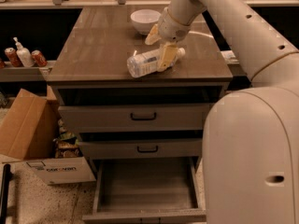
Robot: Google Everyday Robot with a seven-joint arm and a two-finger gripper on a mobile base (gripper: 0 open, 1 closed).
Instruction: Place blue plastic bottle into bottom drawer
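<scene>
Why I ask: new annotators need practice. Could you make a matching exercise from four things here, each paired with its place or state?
1 blue plastic bottle
2 white bowl
3 bottom drawer
4 gripper

a pulled open
b open, straddling the bottle
c lying on its side on the cabinet top
d upright near the cabinet top's back edge

Pairs: 1-c, 2-d, 3-a, 4-b

Sideways bottle (142, 64) at tool (157, 48); open drawer (147, 185)
</scene>
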